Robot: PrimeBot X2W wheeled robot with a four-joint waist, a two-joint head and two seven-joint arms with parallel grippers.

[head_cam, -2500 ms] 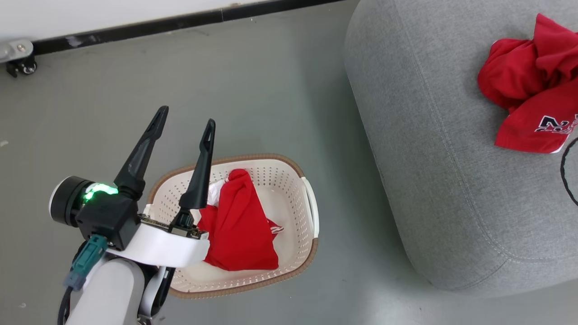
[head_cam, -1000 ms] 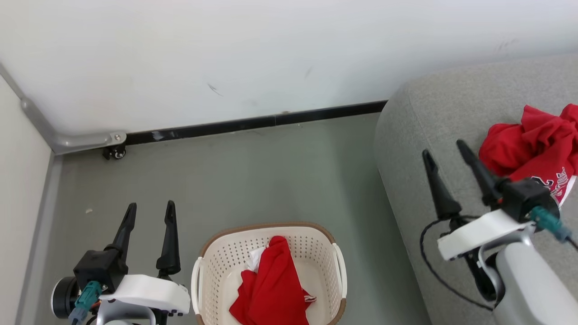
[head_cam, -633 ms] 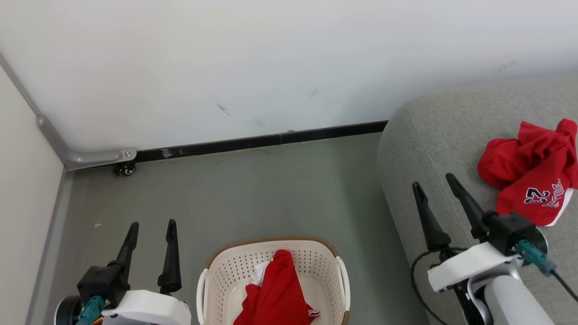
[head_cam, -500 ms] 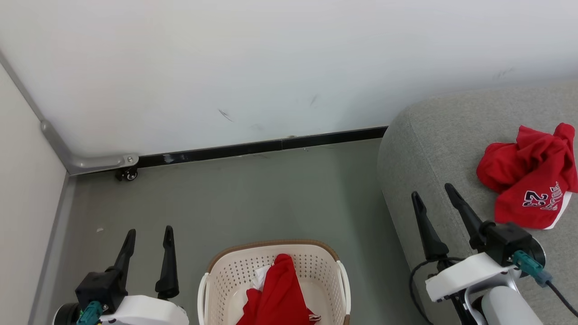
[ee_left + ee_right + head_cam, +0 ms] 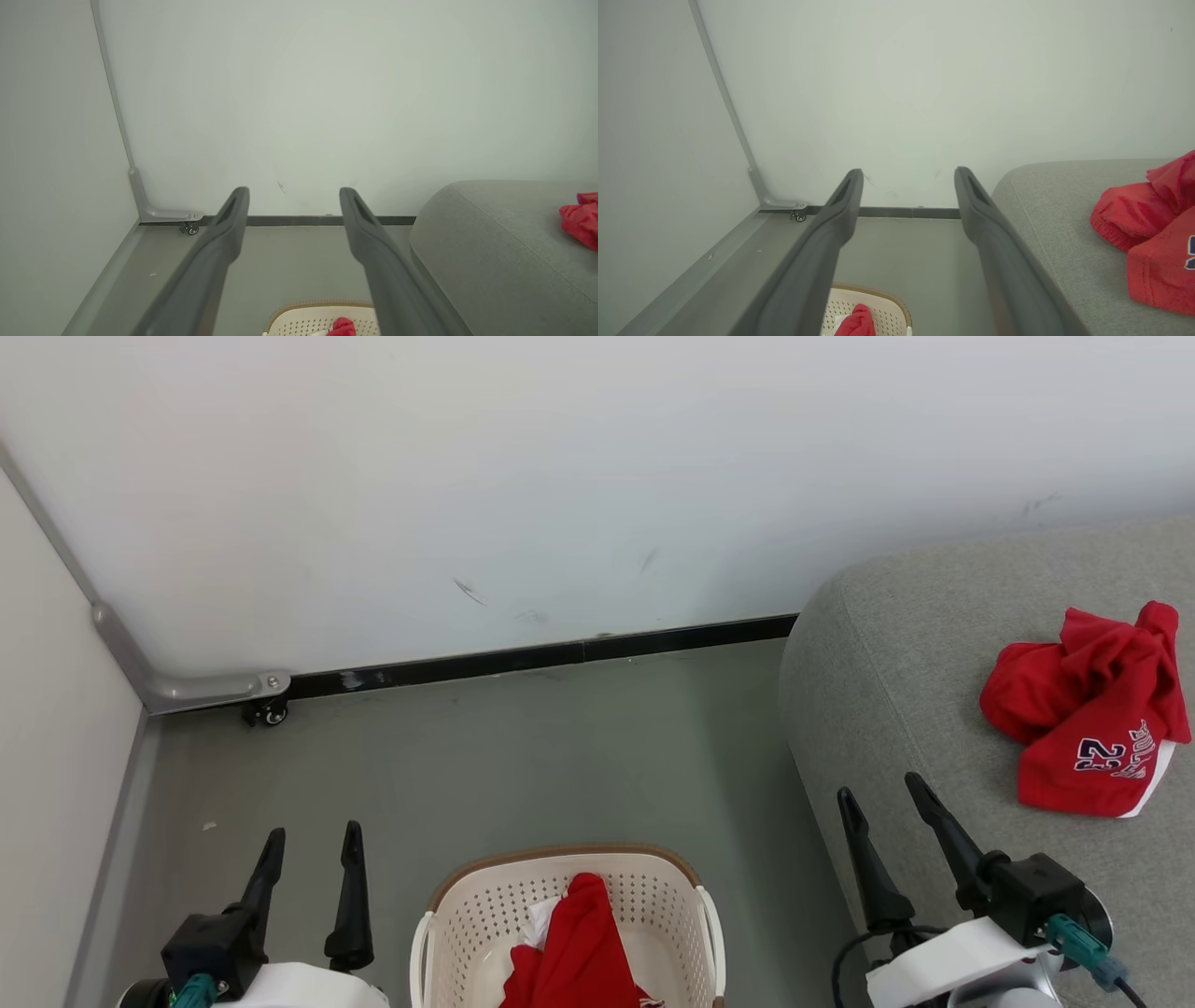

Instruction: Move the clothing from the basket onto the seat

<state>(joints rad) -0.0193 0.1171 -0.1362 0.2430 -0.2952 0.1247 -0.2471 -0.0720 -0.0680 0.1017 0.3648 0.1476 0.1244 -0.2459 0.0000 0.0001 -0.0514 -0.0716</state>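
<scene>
Our left jaws and right jaws are both wide open and hold nothing. Red clothing (image 5: 571,947) lies in the basket (image 5: 560,852), low between them. Another red piece (image 5: 1083,728) lies on the seat (image 5: 915,644). If we reach down carelessly, the jaws could hook the basket's rim and lift it too, or pinch a loose corner that slips out. The left arm (image 5: 308,989) sits beside the basket and the right arm (image 5: 943,961) by the seat's edge. Both point at the wall (image 5: 560,476).

one crumpled red garment (image 5: 1088,714) with "23" lettering lies on the grey seat (image 5: 896,653); another red garment (image 5: 574,947) sits in the cream basket (image 5: 653,887).
</scene>
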